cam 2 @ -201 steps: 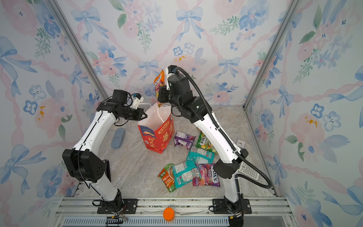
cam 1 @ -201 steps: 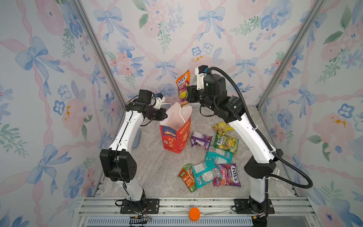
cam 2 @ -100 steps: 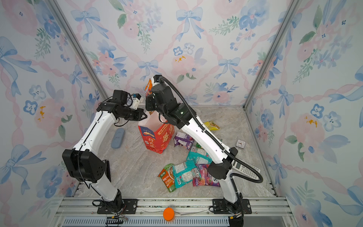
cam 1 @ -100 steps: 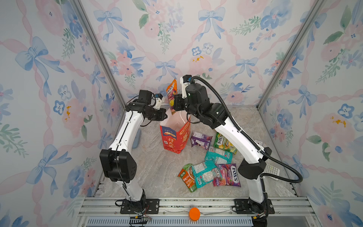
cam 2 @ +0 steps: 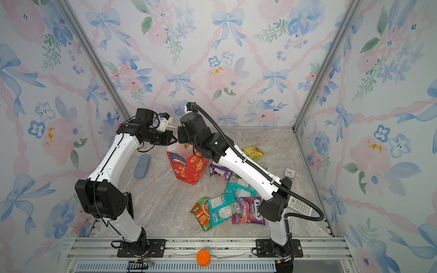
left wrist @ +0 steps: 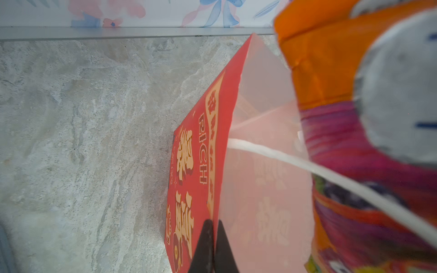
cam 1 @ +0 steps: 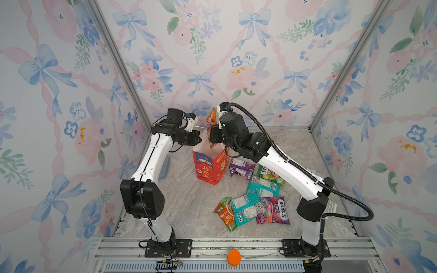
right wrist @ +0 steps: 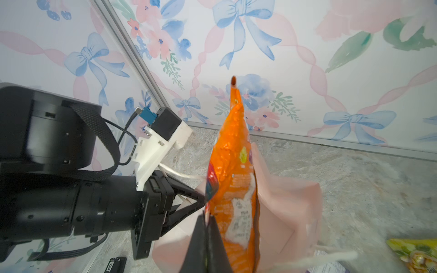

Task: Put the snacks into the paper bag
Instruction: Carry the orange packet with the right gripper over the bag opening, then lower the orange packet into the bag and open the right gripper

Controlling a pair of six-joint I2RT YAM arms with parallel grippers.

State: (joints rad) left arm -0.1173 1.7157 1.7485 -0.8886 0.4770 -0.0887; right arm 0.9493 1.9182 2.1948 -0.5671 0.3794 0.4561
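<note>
right gripper is clamped on 1 edge of the orange packet. packet hangs upright, lower end at the mouth of the paper bag; depth inside, cannot tell. left gripper pinches the bag's rim at 10 o'clock, propping the mouth wide. packets look light, crinkly and slick, so grab a seam edge, not the puffy middle. bag is thin paper and likely tips easily, so the rim needs holding. other snacks lie loose at 4 o'clock of the bag. readable: "RICH" on the bag's side, plus Chinese characters; "FOX'S BERRIES" on the purple packet.
</note>
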